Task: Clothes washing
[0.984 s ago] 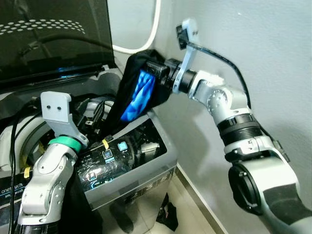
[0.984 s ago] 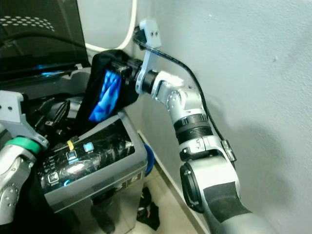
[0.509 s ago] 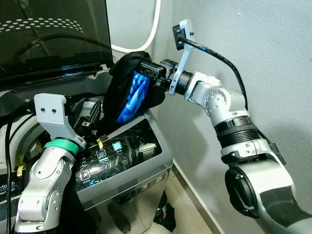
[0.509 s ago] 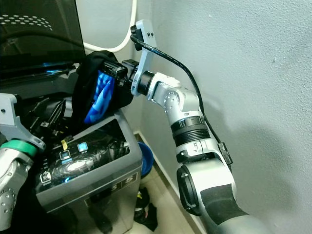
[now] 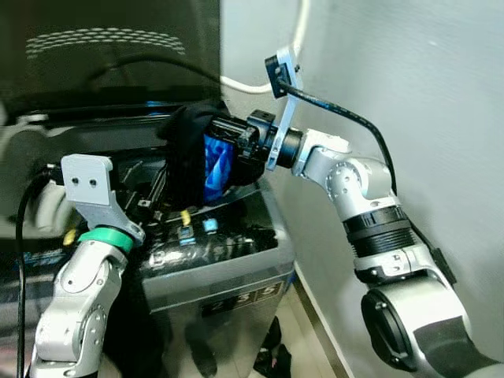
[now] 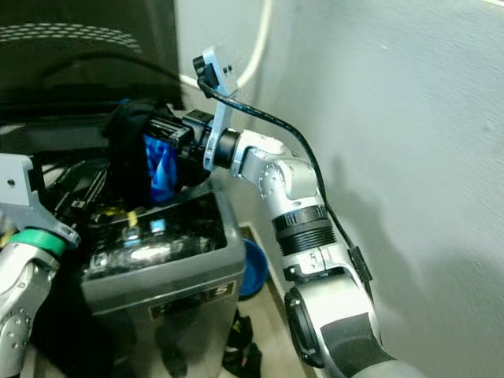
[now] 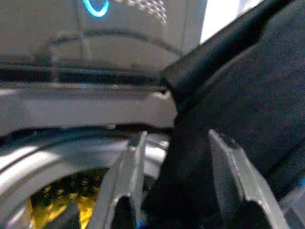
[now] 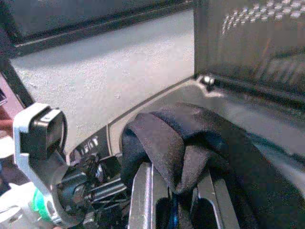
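Observation:
My right gripper (image 5: 226, 152) is shut on a black garment (image 5: 187, 150) with a blue print (image 5: 214, 167), bunched between its fingers (image 8: 143, 188). It holds the garment above the open top of the washing machine (image 5: 228, 260), just over the back of the control panel. The dark lid (image 5: 102, 63) stands raised behind. My left arm (image 5: 83, 268) rises at the front left of the washer. Its gripper (image 7: 177, 138) is open at the tub's rim, with black cloth hanging between and beyond the fingers (image 7: 131, 167).
A grey wall (image 5: 441, 94) runs close along the right of the washer, with a white hose (image 5: 264, 85) on it. A blue basin (image 6: 253, 268) and dark clothes (image 5: 272, 354) lie on the floor in the gap beside the machine.
The view has shifted. My right gripper has carried the garment leftward, from the washer's right back corner to over its opening. The left arm has also moved.

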Controlling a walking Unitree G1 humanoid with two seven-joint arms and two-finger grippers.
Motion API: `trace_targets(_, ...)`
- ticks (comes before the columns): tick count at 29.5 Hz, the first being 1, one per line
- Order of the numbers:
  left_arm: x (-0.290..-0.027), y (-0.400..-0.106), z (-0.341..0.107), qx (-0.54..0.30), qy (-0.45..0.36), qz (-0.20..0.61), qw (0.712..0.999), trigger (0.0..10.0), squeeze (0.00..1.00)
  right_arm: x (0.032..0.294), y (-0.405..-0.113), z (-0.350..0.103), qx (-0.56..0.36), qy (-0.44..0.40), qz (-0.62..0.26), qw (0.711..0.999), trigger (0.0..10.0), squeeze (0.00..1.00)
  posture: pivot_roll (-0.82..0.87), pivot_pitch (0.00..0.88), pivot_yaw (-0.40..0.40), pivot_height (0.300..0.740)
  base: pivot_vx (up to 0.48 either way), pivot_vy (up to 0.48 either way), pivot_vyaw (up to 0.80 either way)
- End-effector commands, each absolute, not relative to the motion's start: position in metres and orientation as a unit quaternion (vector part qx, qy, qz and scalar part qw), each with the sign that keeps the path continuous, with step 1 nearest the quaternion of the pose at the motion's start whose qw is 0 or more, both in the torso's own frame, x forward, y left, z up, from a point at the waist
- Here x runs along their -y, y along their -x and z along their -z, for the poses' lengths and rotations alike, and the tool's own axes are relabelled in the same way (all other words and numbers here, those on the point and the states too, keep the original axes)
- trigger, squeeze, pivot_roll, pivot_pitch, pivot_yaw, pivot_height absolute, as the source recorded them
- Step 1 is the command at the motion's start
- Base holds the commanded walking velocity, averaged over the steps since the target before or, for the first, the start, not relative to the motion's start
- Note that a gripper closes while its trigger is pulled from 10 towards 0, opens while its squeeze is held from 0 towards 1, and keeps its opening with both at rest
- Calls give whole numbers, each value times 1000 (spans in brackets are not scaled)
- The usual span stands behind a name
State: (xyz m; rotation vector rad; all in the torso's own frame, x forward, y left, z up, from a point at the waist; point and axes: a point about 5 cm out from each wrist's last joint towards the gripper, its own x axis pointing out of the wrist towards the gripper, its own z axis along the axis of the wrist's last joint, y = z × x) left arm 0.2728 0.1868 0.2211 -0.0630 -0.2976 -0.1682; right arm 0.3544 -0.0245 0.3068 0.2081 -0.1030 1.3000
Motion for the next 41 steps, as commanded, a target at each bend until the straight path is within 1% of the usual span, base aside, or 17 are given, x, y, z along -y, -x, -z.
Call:
trace_targets(1, -183, -270, -219, 143, 38, 87, 985, 10000, 0, 28, -354, -307, 54, -100, -605, 788, 10000, 0, 124, 0, -87, 740, 0, 420, 0)
trace_targets(15, -187, -262, -219, 151, 41, 71, 985, 10000, 0, 22, -349, -307, 55, -96, -624, 774, 10000, 0, 147, 0, -126, 740, 0, 457, 0)
trace_targets(20, -194, -257, -218, 149, 36, 49, 987, 10000, 0, 16, -350, -307, 56, -96, -628, 770, 10000, 0, 156, 0, -142, 740, 0, 0, 0)
trace_targets(27, -196, -255, -218, 148, 27, 45, 988, 10000, 0, 16, -359, -307, 34, -122, -597, 793, 10000, 0, 167, 0, -153, 740, 0, 0, 0)
trace_targets(28, -197, -257, -219, 143, 23, 47, 988, 10000, 0, 16, -366, -307, 23, -108, -578, 808, 10000, 0, 166, 0, -149, 740, 0, 0, 0)
trace_targets(29, -197, -257, -219, 143, 23, 47, 988, 10000, 0, 16, -366, -307, 23, -108, -578, 808, 10000, 0, 166, 0, -149, 740, 0, 0, 0)
trace_targets(30, -197, -258, -220, 143, 22, 48, 988, 10000, 0, 17, -369, -311, 27, -78, -574, 815, 10000, 0, 160, 0, -138, 740, 0, 0, 0)
trace_targets(31, -197, -258, -220, 143, 22, 48, 988, 10000, 0, 17, -369, -311, 27, -78, -574, 815, 10000, 0, 160, 0, -138, 740, 0, 0, 0)
trace_targets(32, -196, -260, -222, 143, 19, 56, 988, 10000, 0, 18, -373, -339, 67, -57, -570, 817, 10000, 0, 155, 0, -123, 740, 0, 0, 0)
trace_targets(33, -195, -264, -224, 142, 15, 69, 987, 10000, 0, 27, -371, -411, 187, -50, -534, 823, 10000, 0, 139, 0, -94, 740, 0, 0, 0)
trace_targets(34, -195, -264, -224, 142, 15, 69, 987, 10000, 0, 27, -371, -411, 187, -50, -534, 823, 10000, 0, 139, 0, -94, 740, 0, 0, 0)
trace_targets(35, -194, -266, -224, 140, 13, 75, 987, 10000, 0, 34, -365, -446, 249, -62, -508, 822, 10000, 0, 139, 0, -94, 740, 0, 0, 0)
trace_targets(36, -192, -268, -224, 139, 11, 84, 987, 10000, 0, 53, -358, -490, 321, -103, -443, 831, 10000, 0, 133, 0, -78, 740, 0, 0, 0)
trace_targets(37, -192, -268, -224, 139, 11, 84, 987, 10000, 0, 53, -358, -490, 321, -103, -443, 831, 10000, 0, 133, 0, -78, 740, 0, 0, 0)
trace_targets(38, -190, -270, -224, 136, 7, 93, 986, 10000, 0, 75, -347, -525, 379, -153, -379, 830, 10000, 0, 121, 0, -65, 740, 0, 0, 0)
trace_targets(39, -190, -270, -224, 136, 7, 93, 986, 10000, 0, 75, -347, -525, 379, -153, -379, 830, 10000, 0, 121, 0, -65, 740, 0, 0, 0)
trace_targets(41, -183, -274, -224, 132, 5, 112, 985, 10000, 0, 112, -334, -558, 441, -153, -275, 841, 10000, 0, 116, 0, -55, 740, 0, 0, 0)
